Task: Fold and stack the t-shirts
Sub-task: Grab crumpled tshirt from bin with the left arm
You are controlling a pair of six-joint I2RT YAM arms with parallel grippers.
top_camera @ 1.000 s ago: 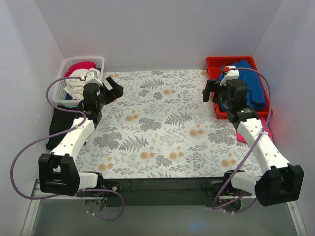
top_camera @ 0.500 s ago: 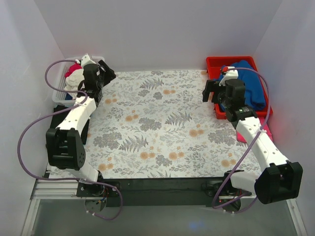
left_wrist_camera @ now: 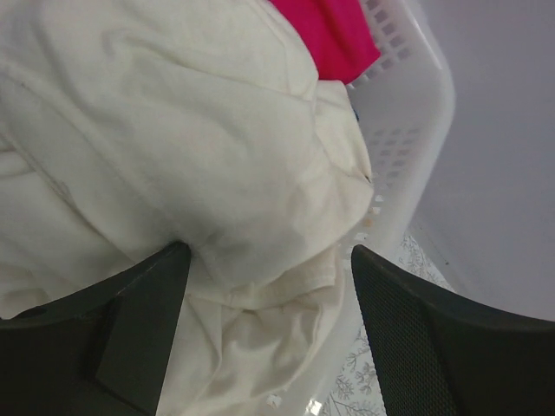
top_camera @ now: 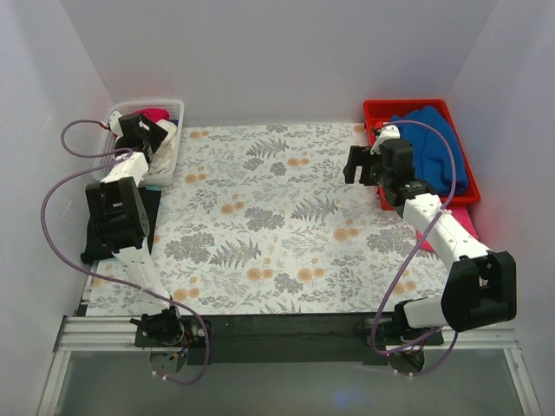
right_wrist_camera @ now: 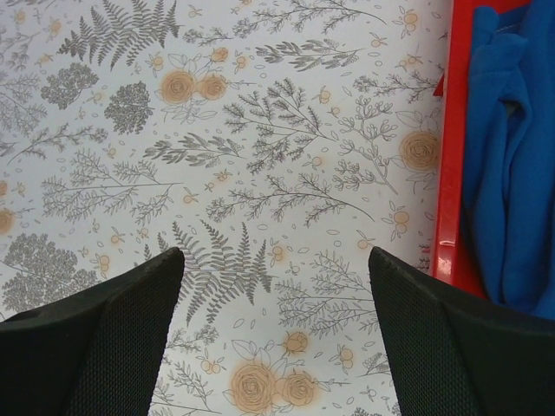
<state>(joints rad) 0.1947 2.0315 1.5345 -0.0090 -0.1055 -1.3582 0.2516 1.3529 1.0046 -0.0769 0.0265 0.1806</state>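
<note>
Cream shirt (left_wrist_camera: pixel 173 130) is lying bunched in the basket (left_wrist_camera: pixel 408 113) off the tablecloth's (right_wrist_camera: pixel 260 130) far-left corner; your left gripper (left_wrist_camera: pixel 269 260) is straddling it, jaws apart, pinching nothing; your right gripper (right_wrist_camera: pixel 273 260) is hanging spread wide over the tablecloth's right edge; nothing is lying folded there, so you are, it seems, barely starting.

Left black two-finger gripper (left_wrist_camera: pixel 269 256) sat at 10 o'clock, jaws spread wide, right black two-finger gripper (right_wrist_camera: pixel 276 256) at 2 o'clock, jaws wide apart.

Cream-white shirt (left_wrist_camera: pixel 173 130) and blue cloth (right_wrist_camera: pixel 512 139), both cropped by wrist-view edges.
</note>
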